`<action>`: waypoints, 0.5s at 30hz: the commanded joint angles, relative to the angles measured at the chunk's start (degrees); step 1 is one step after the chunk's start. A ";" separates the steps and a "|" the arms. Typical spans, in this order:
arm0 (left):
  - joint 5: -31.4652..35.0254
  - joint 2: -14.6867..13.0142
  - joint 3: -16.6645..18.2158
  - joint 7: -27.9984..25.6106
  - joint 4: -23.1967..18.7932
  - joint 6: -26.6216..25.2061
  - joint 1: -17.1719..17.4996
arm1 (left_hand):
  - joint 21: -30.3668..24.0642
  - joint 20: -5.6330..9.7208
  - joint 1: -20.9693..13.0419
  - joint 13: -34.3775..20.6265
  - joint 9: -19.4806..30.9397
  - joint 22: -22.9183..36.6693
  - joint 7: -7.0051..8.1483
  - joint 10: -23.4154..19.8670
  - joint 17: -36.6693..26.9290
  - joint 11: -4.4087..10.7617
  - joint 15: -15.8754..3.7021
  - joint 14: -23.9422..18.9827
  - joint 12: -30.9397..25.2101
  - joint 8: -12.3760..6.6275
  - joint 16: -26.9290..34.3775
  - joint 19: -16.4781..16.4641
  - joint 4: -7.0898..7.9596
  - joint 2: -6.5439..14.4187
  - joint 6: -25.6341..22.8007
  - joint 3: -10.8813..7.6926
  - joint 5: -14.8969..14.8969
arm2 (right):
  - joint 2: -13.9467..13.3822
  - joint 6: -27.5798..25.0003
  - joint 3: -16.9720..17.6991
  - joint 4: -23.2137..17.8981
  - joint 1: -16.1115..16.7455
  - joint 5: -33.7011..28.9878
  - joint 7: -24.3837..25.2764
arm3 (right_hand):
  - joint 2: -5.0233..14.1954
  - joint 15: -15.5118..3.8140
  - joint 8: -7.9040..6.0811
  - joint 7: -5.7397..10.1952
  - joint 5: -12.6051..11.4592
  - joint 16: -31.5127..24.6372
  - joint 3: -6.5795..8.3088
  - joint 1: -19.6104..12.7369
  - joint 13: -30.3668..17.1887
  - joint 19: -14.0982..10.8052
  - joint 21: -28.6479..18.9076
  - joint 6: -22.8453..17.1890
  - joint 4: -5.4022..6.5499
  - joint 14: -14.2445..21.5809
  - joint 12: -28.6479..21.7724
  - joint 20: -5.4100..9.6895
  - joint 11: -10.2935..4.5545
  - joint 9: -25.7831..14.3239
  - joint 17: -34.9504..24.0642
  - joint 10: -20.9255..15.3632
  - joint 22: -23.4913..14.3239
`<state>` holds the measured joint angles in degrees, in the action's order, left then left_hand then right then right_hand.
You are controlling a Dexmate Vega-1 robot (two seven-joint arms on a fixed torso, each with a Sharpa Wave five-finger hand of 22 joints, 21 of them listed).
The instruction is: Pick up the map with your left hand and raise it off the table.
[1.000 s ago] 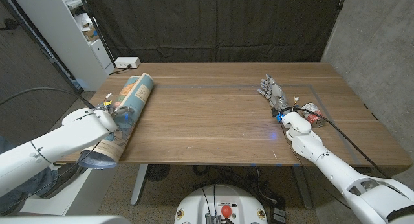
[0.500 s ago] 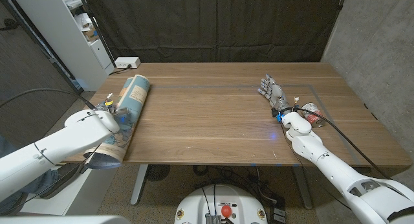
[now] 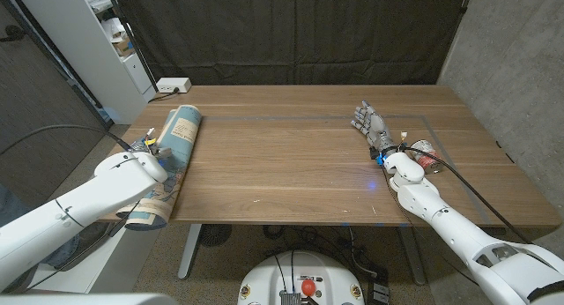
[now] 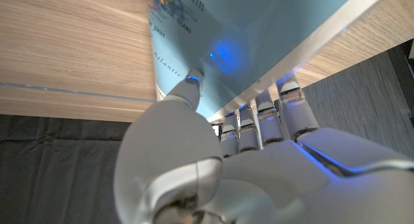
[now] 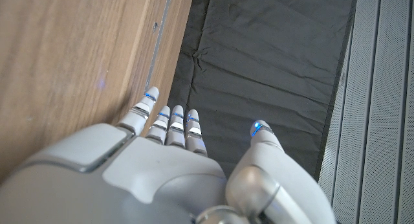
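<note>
The left hand [image 4: 213, 166] gripped the rolled map [image 3: 170, 160], thumb on one side and fingers [image 4: 268, 117] on the other, at the table's [image 3: 291, 155] left edge. Across the table from the map, the right hand [image 3: 372, 126] waited open, holding nothing.

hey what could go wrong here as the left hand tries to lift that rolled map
The map is a long roll lying along the table's left edge, its near end overhanging. The left hand holds it near the middle, thumb on one side and fingers on the other, so:
1. The roll may sag or tilt when raised.
2. The smooth paper could slip through the fingers.
3. A fumble might send it off the edge.
</note>
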<state>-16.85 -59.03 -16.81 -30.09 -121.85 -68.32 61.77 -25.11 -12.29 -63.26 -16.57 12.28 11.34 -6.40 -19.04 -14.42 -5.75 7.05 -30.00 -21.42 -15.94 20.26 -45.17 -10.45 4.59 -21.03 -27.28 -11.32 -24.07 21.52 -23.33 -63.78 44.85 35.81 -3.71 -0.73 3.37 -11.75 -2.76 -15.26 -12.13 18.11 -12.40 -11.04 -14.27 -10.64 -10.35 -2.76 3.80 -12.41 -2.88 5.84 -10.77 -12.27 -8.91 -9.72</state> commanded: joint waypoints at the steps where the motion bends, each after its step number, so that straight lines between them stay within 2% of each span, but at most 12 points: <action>1: 3.96 3.85 -0.05 -6.87 1.41 1.60 0.23 | -1.59 0.73 -5.50 -1.34 0.70 0.74 0.55 -3.32 -1.76 1.44 -1.23 -2.85 -1.67 -1.37 2.51 -1.82 -0.23 1.83 -3.59 -0.46 -0.77 | 0.07 -0.30 -0.03 0.61 -0.34 0.11 -0.29 | 0.41 0.11 -0.16 -0.03 -0.34 -0.46 0.12 -0.15 -0.31 -0.16 -0.41 -0.47 -0.39 0.66 -0.04 -0.24 -0.03 -0.20 -0.17 -0.40 -0.18; 5: 4.84 4.78 -0.35 -7.61 1.94 1.98 -0.01 | -2.36 1.72 -7.64 -1.91 1.01 0.80 0.61 -5.33 -2.39 2.17 -2.59 -4.74 -2.60 -2.27 3.68 -2.29 -0.18 2.33 -5.94 -0.62 -0.95 | 0.19 -0.10 -0.02 0.92 -0.35 0.16 -0.40 | 0.41 0.16 -0.14 -0.07 -0.34 -0.42 0.11 -0.16 -0.31 -0.15 -0.41 -0.47 -0.41 0.59 -0.04 -0.27 -0.01 -0.20 -0.17 -0.44 -0.18; 8: 5.84 5.59 -0.56 -8.68 2.23 2.31 0.03 | -3.87 3.87 -9.73 -2.57 1.46 0.91 0.80 -8.99 -2.68 3.26 -4.53 -8.96 -4.15 -3.63 5.19 -3.90 -0.12 2.58 -9.29 -1.15 -1.26 | 0.23 -0.10 -0.03 1.04 -0.37 0.18 -0.41 | 0.42 0.13 -0.13 -0.06 -0.34 -0.41 0.11 -0.17 -0.32 -0.15 -0.41 -0.48 -0.43 0.59 -0.02 -0.24 0.03 -0.21 -0.17 -0.45 -0.18; 10: 6.50 6.19 -0.55 -9.48 2.33 2.38 0.18 | -5.95 6.34 -11.63 -3.41 2.07 1.15 1.31 -12.81 -3.70 4.63 -7.59 -14.29 -5.76 -5.05 7.43 -5.99 0.05 3.02 -12.52 -1.57 -1.55 | 0.24 -0.01 -0.03 1.08 -0.37 0.16 -0.44 | 0.42 0.16 -0.13 -0.07 -0.34 -0.41 0.11 -0.17 -0.32 -0.15 -0.41 -0.52 -0.45 0.60 -0.01 -0.23 0.04 -0.21 -0.18 -0.44 -0.18; 11: 6.81 6.46 -0.45 -9.86 2.36 2.56 0.36 | -7.09 7.86 -11.94 -3.88 2.40 1.26 1.13 -14.72 -4.15 5.18 -8.50 -16.18 -6.58 -5.99 8.17 -7.23 0.21 2.92 -14.63 -1.45 -1.56 | 0.24 0.03 -0.03 1.08 -0.35 0.13 -0.42 | 0.42 0.13 -0.13 -0.08 -0.34 -0.41 0.11 -0.17 -0.32 -0.16 -0.41 -0.52 -0.45 0.59 0.00 -0.25 0.04 -0.21 -0.18 -0.45 -0.18; 13: 7.33 7.06 -0.20 -10.55 2.40 2.67 0.66 | -8.99 9.94 -12.70 -4.73 3.04 1.48 0.76 -18.25 -5.05 5.63 -10.11 -19.94 -8.10 -7.45 9.84 -9.11 0.23 3.01 -17.76 -1.28 -1.60 | 0.22 0.05 -0.03 1.03 -0.34 0.12 -0.42 | 0.42 0.09 -0.12 -0.06 -0.35 -0.41 0.10 -0.17 -0.33 -0.16 -0.41 -0.52 -0.46 0.60 0.00 -0.26 -0.01 -0.21 -0.18 -0.48 -0.18; 14: 7.65 7.49 -0.04 -11.04 2.46 2.73 0.81 | -11.09 11.92 -13.05 -5.98 3.96 1.68 0.85 -22.70 -5.88 7.29 -11.39 -23.44 -10.12 -9.33 11.24 -10.87 0.44 2.98 -21.61 -0.89 -1.53 | 0.20 0.04 -0.03 1.00 -0.33 0.11 -0.42 | 0.42 0.08 -0.12 -0.05 -0.35 -0.40 0.10 -0.17 -0.33 -0.16 -0.42 -0.52 -0.47 0.60 0.00 -0.26 -0.08 -0.21 -0.18 -0.48 -0.18; 15: 7.89 7.82 0.18 -11.42 2.44 2.86 1.08 | -12.34 12.75 -12.95 -7.12 4.70 1.75 1.19 -25.43 -6.31 7.69 -11.86 -25.94 -11.54 -10.63 12.04 -11.52 0.72 3.11 -23.95 -0.61 -1.48 | 0.17 0.00 -0.04 0.96 -0.32 0.10 -0.45 | 0.42 0.14 -0.11 -0.07 -0.35 -0.41 0.10 -0.18 -0.33 -0.16 -0.42 -0.53 -0.48 0.63 0.02 -0.26 -0.11 -0.21 -0.18 -0.46 -0.18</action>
<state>-12.81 -54.48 -17.09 -36.67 -120.11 -66.87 61.91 -34.40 -2.13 -75.43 -21.56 15.44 12.67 -5.31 -38.09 -19.38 0.25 -2.89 -50.13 -29.94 -23.63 29.94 -54.41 -10.36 7.55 -39.38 -28.45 -12.63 -23.93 21.37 -23.36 -63.01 44.55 35.91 -4.04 -0.73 3.58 -11.75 -2.76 -15.26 -12.13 18.11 -12.40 -11.04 -14.27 -10.63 -10.35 -2.76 4.01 -12.41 -2.87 5.84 -10.77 -12.27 -8.90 -9.72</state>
